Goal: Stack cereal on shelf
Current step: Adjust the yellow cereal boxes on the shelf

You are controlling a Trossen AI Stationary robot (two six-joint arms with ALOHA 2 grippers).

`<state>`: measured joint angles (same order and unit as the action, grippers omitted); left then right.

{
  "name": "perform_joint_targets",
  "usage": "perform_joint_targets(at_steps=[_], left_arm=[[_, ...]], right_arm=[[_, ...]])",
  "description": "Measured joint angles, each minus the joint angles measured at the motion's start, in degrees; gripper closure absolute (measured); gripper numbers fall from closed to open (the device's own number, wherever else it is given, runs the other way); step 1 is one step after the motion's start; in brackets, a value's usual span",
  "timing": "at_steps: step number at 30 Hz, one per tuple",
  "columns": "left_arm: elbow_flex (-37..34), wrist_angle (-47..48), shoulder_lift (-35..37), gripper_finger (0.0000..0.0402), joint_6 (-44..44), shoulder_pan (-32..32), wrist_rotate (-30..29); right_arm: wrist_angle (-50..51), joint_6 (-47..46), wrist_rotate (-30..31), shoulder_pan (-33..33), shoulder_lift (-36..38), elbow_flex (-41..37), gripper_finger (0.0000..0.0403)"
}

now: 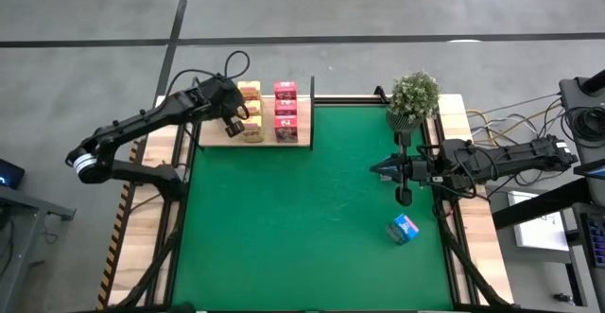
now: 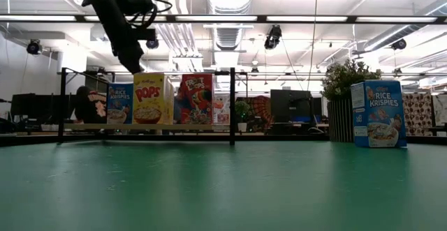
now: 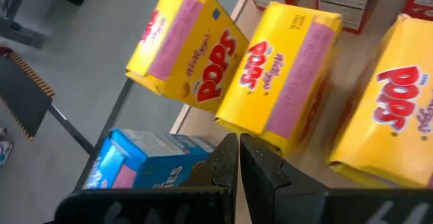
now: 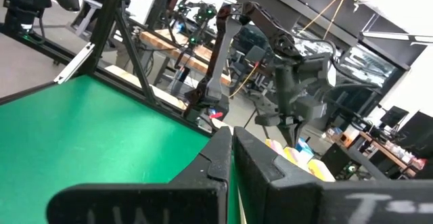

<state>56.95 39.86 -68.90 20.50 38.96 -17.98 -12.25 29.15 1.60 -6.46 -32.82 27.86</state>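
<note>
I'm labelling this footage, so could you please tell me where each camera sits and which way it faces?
High view: overhead, looking down; both arms, shelf, blue box on the mat.
Low view: table height, facing the room; left arm above the shelf.
Left wrist view: over shut left tool, yellow boxes.
Right wrist view: over shut right tool, across mat.
High and low views share the shelf.

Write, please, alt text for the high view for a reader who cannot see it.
Seen from above, the left gripper, shut, hovers over yellow and pink cereal boxes on the wooden shelf at the green mat's far left. The right gripper, shut, waits beside a potted plant; one blue cereal box remains on the mat.
</note>
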Motion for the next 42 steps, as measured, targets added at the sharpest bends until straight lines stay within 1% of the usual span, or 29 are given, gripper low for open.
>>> perform_joint_targets(at_steps=[8,14,22,25,28,31,33,36,39,42], left_arm=[[0.5,-1.1,-2.6,0.0401,-0.2,0.0,-0.1],[0.6,-0.9,-2.3,0.0401,-0.5,0.0,-0.1],[0.5,-0.4,1.5,0.0401,-2.8,-0.2,0.0],[0.5,-0.4,3.6,0.0401,-5.5,-0.8,0.4],[0.5,-0.2,6.0,0.0401,-9.9,-2.3,3.6],[-0.3,-1.2,8.5,0.0402,-14.4,-5.7,7.5],[-1.6,-3.2,10.0,0.0401,-17.5,-9.5,8.1],[-5.0,-8.8,12.2,0.0402,-20.6,-16.5,8.1],[-8.3,-14.5,13.8,0.0402,-22.3,-23.8,8.1],[-10.4,-20.2,14.6,0.0402,-24.4,-30.2,8.0]], right_arm=[[0.0,0.0,0.0,0.0,0.0,0.0,0.0394],[0.0,0.0,0.0,0.0,0.0,0.0,0.0394],[0.0,0.0,0.0,0.0,0.0,0.0,0.0394],[0.0,-0.1,0.0,0.0,0.0,0.0,0.0394],[0.0,-1.1,0.0,0.0,0.0,0.0,0.0394],[0.0,-3.0,0.3,0.0,0.0,0.0,0.0394],[0.0,-5.0,2.9,0.0,0.0,0.0,0.0394],[0.8,-9.0,10.2,0.0,0.0,0.0,0.0394],[3.6,-14.0,17.1,0.0,0.0,0.0,0.0394],[10.2,-21.4,23.5,0.0,-0.2,1.9,0.0394]])
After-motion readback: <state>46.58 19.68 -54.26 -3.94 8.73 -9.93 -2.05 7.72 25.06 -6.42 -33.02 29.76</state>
